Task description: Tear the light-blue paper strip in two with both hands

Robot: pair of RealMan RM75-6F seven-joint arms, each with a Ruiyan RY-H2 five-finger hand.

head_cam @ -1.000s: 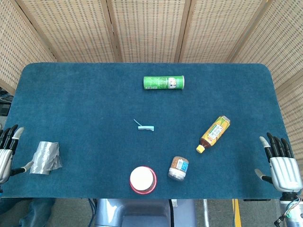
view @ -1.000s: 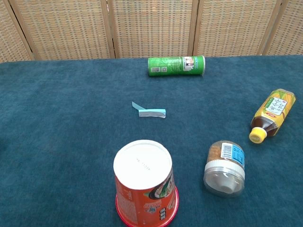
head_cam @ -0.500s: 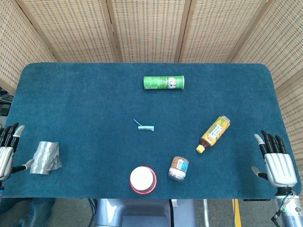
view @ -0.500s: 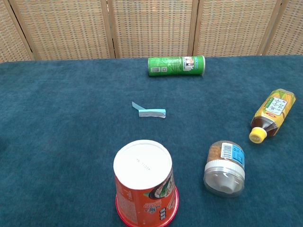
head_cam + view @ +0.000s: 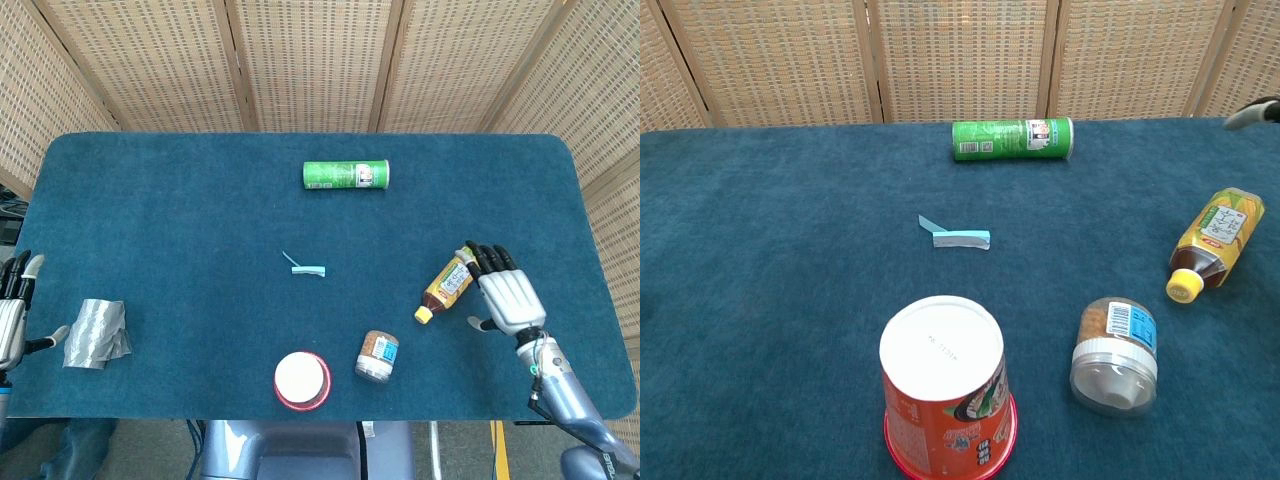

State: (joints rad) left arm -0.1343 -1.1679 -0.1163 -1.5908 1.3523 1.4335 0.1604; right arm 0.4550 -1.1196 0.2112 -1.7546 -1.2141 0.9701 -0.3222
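The light-blue paper strip (image 5: 304, 268) lies flat near the middle of the blue table, also seen in the chest view as a folded strip (image 5: 958, 236). My right hand (image 5: 505, 293) hovers over the right part of the table, fingers spread and empty, right beside the tea bottle. Only a fingertip (image 5: 1252, 113) of it shows at the chest view's right edge. My left hand (image 5: 12, 310) stays at the table's left edge, fingers apart, holding nothing, far from the strip.
A green can (image 5: 346, 175) lies on its side behind the strip. A tea bottle (image 5: 452, 283) lies at the right, a small jar (image 5: 377, 356) and a red cup (image 5: 302, 380) are near the front. A crumpled grey foil piece (image 5: 96, 333) sits by my left hand.
My right hand has moved left and inward from the table's right edge, up to the tea bottle. My left hand drifted slightly left. The strip has not moved.
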